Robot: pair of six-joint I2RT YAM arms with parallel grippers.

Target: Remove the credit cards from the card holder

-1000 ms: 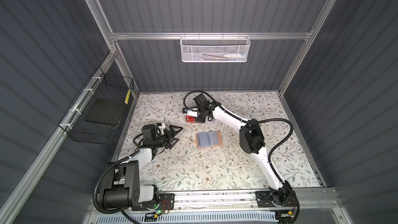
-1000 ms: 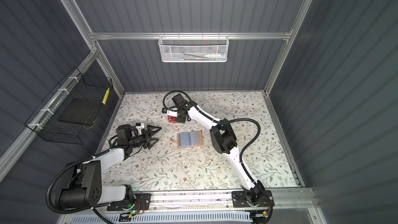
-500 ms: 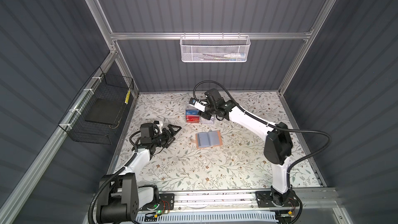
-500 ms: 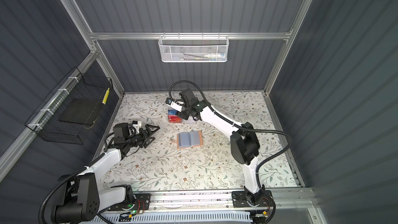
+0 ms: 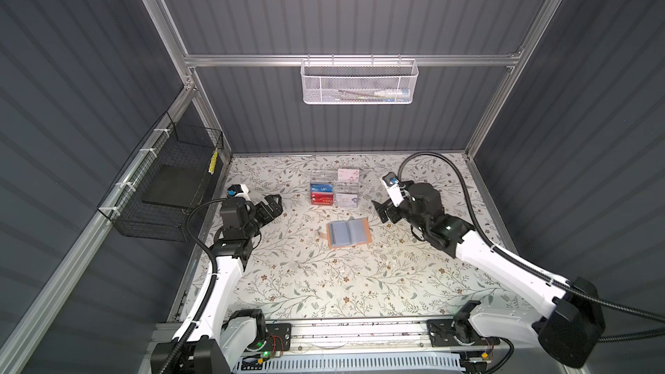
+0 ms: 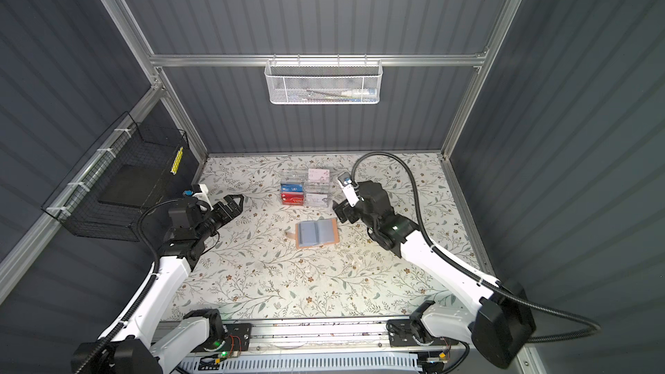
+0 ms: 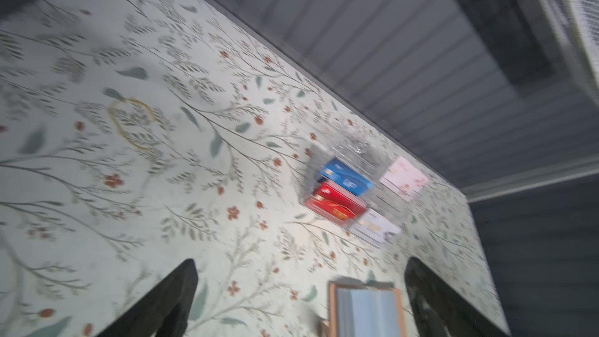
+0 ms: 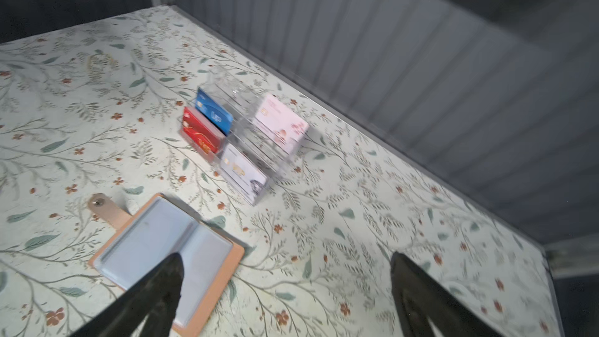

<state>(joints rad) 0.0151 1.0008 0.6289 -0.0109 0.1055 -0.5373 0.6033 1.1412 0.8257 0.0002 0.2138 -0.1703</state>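
Observation:
The tan card holder [image 5: 348, 232] [image 6: 316, 232] lies open mid-table, greyish sleeve pages up, its snap strap [image 8: 103, 207] sticking out. A blue credit card [image 5: 321, 187] and a red one [image 5: 322, 200] stand in a clear acrylic box behind it; both wrist views show the blue [image 7: 345, 176] [image 8: 214, 113] and red [image 7: 334, 204] [image 8: 199, 132] cards. My left gripper [image 5: 276, 204] [image 7: 300, 264] is open, left of the holder [image 7: 366, 309]. My right gripper [image 5: 380, 211] [image 8: 287, 257] is open and empty, just right of the holder [image 8: 155, 241].
The acrylic box [image 5: 334, 188] also holds a pink-white card [image 8: 281, 123] and a silver card [image 8: 241, 170]. A white mesh basket [image 5: 359, 82] hangs on the back wall, a black wire basket [image 5: 165, 188] on the left wall. A metal rail [image 5: 360, 332] runs along the front.
My right arm drew back from the acrylic box to the right of the card holder, and its gripper opened. My left gripper shifted slightly toward the back, still open.

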